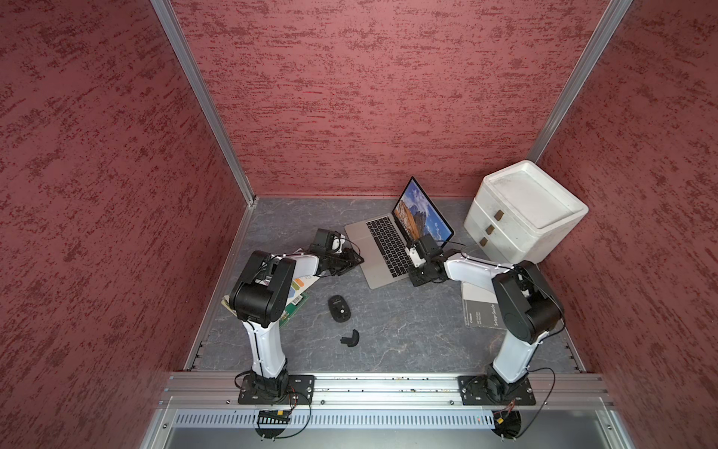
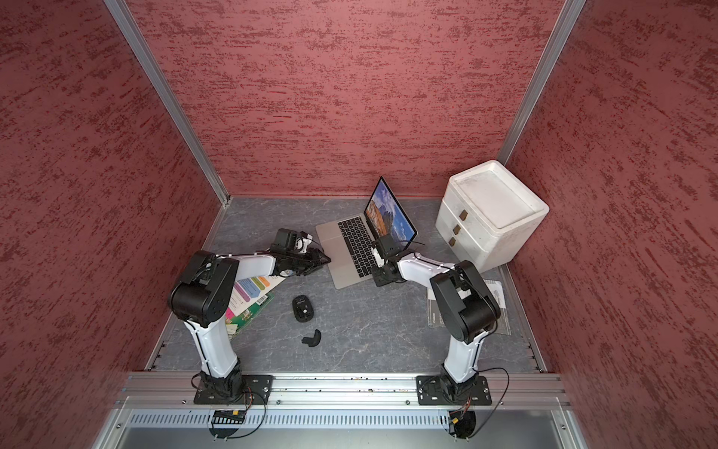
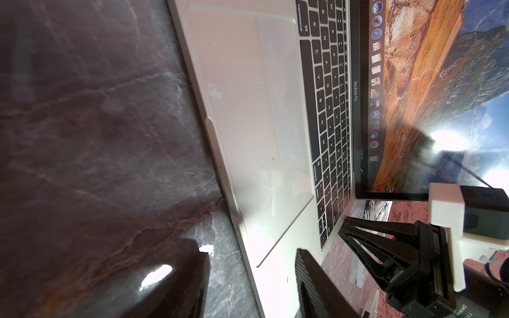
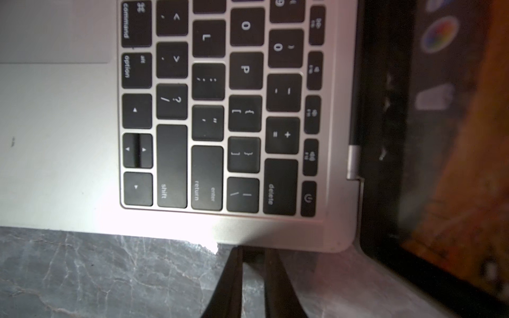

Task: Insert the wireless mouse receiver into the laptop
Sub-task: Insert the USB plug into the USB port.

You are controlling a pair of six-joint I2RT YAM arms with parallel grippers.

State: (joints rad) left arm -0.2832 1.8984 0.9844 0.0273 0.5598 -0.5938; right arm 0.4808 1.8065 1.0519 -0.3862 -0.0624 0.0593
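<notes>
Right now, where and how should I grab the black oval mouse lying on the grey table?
Grip the black oval mouse across its two long sides, mid-length, coming straight down. It lies flat on the grey marbled table, nothing touching it, long axis pointing roughly away from the robot, so squeeze it sideways.

Silver-grey laptop [image 1: 359,233], black keys [image 1: 388,245]

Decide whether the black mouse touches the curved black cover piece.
Apart: both top views show bare tabletop between the mouse and the cover piece.
</notes>
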